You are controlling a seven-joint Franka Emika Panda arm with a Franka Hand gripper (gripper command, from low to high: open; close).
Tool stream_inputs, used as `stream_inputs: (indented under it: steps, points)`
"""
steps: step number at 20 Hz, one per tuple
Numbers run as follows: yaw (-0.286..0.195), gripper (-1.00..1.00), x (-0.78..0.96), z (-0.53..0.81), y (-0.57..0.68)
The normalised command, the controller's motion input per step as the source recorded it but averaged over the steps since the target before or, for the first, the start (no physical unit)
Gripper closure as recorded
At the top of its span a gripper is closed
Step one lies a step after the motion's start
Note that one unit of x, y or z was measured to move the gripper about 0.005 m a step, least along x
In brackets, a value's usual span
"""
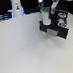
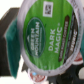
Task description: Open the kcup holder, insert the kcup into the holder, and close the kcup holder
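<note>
Kcup [image 2: 47,36] lid – glossy printed foil; kcup holder [image 1: 56,29] – matt black plastic.

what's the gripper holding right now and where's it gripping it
The gripper holds the kcup over the kcup holder. The wrist view shows its green lid; the contact spot, seemingly its side, is not clearly visible.

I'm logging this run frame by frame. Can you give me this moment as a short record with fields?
arm: over the kcup holder
gripper: jaws shut on the kcup
kcup: green, held just above the holder's top
kcup label: Green Mountain, Dark Magic
holder: black, on the white table
inserted: not yet seated
</note>
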Motion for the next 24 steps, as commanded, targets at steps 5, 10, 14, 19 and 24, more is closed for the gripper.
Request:
stream_inputs:
  steps: [5,10,14,19,24]
  points:
    - [0.071,1.00,-0.13,0.11,0.56]
    - [0.081,1.00,-0.07,0.00,0.53]
    - [0.091,1.00,-0.10,-0.04,0.48]
    - [0.111,1.00,-0.24,-0.05,0.44]
    - [0.119,1.00,-0.36,-0.10,0.26]
